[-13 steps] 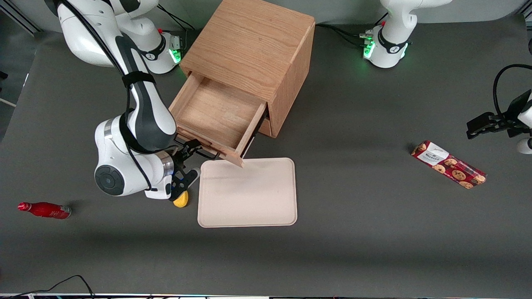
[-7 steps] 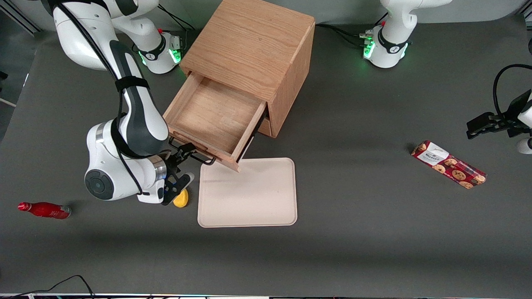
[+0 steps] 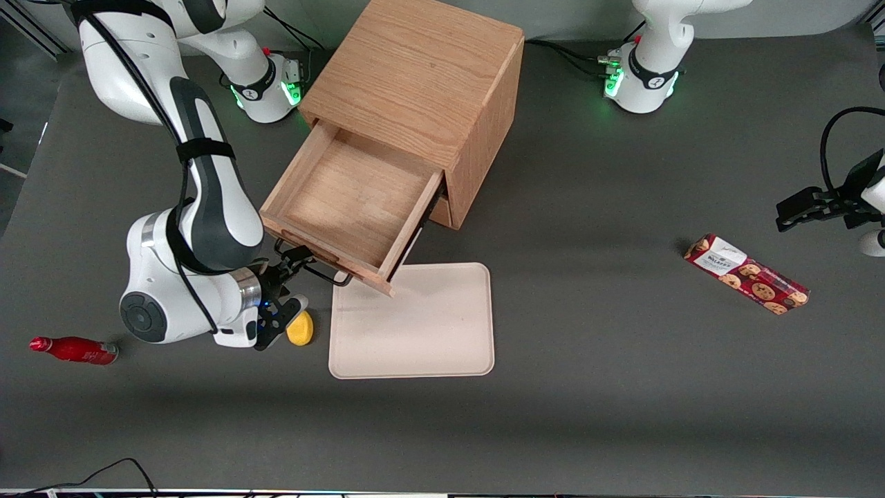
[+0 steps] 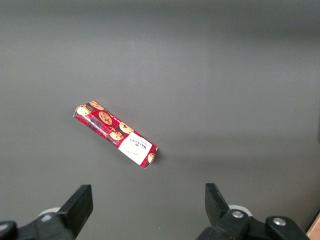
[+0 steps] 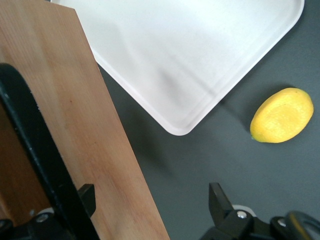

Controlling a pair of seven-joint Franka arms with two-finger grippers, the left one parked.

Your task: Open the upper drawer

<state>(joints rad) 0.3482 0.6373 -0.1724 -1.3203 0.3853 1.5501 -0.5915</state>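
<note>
The wooden cabinet [image 3: 422, 76] stands at the back of the table. Its upper drawer [image 3: 346, 200] is pulled well out, and its inside is bare. The drawer's dark bar handle [image 3: 325, 273] faces the front camera and overhangs the tray's edge. My gripper [image 3: 294, 259] is at the end of that handle nearest the working arm. In the right wrist view the gripper [image 5: 152, 192] is open, its fingers wide apart. One finger [image 5: 87, 197] sits right beside the black handle bar [image 5: 35, 150] against the oak drawer front [image 5: 85, 110]. The other finger hangs over the dark table.
A beige tray [image 3: 411, 321] lies just in front of the drawer, nearer the front camera. A yellow lemon [image 3: 299, 328] rests beside the tray, under my wrist. A red bottle [image 3: 72, 349] lies toward the working arm's end, a cookie box [image 3: 747, 274] toward the parked arm's.
The upper drawer has slid farther out of the cabinet. My gripper and arm have moved with its handle, away from the cabinet, and the lemon now shows more fully.
</note>
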